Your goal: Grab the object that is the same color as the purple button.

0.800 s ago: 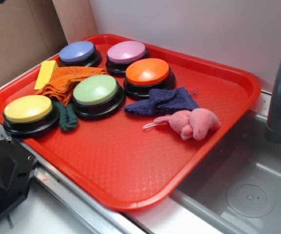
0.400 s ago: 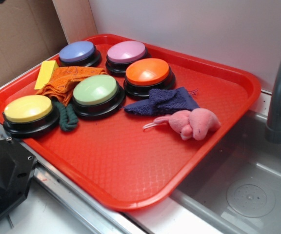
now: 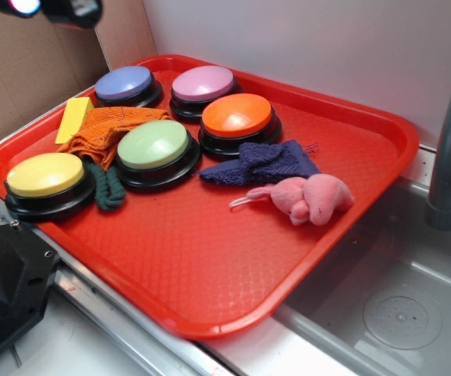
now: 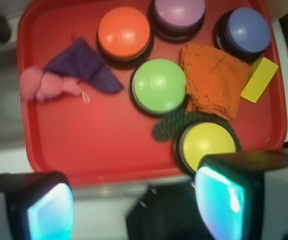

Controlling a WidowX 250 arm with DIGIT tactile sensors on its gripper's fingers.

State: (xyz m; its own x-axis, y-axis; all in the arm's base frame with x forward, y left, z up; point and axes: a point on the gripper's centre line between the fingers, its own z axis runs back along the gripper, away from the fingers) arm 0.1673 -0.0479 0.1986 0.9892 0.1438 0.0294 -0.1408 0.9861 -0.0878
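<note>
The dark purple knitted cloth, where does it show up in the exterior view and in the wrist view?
Exterior: the dark purple cloth lies mid-tray, in front of the orange button, with the pink plush toy at its near side.
Wrist: upper left, left of the orange button, beside the toy.
Shared landmark: the orange button.

Navy cloth (image 3: 261,163) hemmed by orange button (image 3: 237,115) and pink plush (image 3: 310,198).

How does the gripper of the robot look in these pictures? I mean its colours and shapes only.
In the wrist view, the gripper shows two blocky fingers with black edges, pale grey outer sides and glossy inner pads that glow cyan. In the exterior view, only a dark, blurred part of the arm enters at the top left corner. No cables or markings are visible.
</note>
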